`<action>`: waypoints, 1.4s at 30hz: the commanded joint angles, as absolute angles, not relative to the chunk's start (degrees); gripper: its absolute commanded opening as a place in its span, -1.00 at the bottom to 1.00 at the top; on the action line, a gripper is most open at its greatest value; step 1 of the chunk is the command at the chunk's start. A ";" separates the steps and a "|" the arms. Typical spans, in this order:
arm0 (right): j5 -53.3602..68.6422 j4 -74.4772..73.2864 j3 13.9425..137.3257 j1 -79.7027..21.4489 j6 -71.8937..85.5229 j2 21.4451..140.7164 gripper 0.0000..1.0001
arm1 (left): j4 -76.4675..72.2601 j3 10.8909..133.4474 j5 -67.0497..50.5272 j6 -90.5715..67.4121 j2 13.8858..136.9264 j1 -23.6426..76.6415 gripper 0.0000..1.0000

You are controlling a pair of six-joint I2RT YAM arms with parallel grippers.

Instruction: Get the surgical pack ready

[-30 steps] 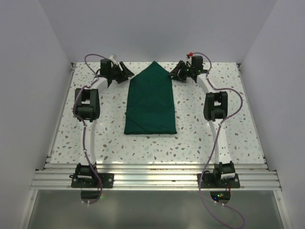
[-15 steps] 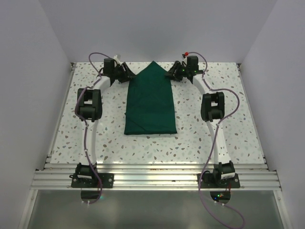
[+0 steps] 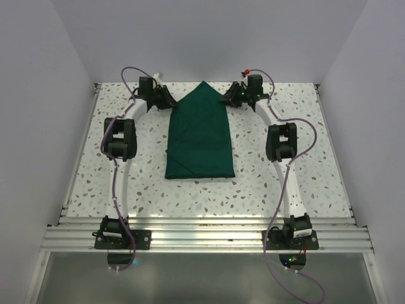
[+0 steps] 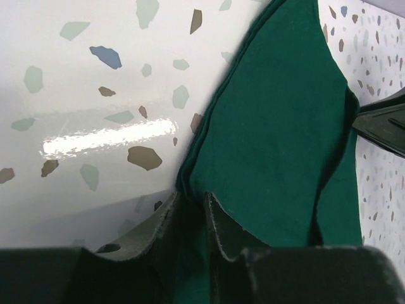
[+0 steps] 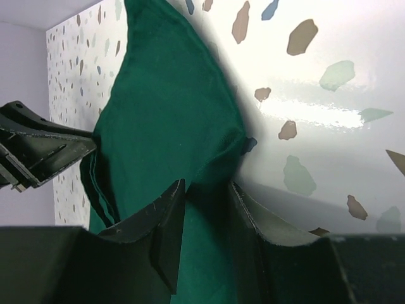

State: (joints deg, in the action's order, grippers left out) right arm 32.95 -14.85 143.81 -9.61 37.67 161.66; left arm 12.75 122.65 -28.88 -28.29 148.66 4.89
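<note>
Now centred on the speckled table (image 3: 253,183), point at the far edge: folded surgical pack (image 3: 199,136). At its slanted edges, closer in than a second ago: left gripper (image 4: 191,201) and right gripper (image 5: 205,189), fingers narrowed, pinching cloth. Looks set for drawing the next fold.

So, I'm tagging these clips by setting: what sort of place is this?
Likely a robot test cell: bare white walls, a speckled tabletop, left arm and right arm bolted to an aluminium rail.
</note>
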 commanded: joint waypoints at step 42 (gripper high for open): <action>45.35 -27.68 96.69 -10.90 33.32 112.51 -0.95 | 16.70 72.87 -34.28 -26.89 97.04 4.75 -1.00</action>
State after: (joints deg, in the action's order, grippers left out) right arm 43.66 -25.06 100.49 -10.90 36.36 119.13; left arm 15.99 76.75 -34.15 -28.34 104.53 4.91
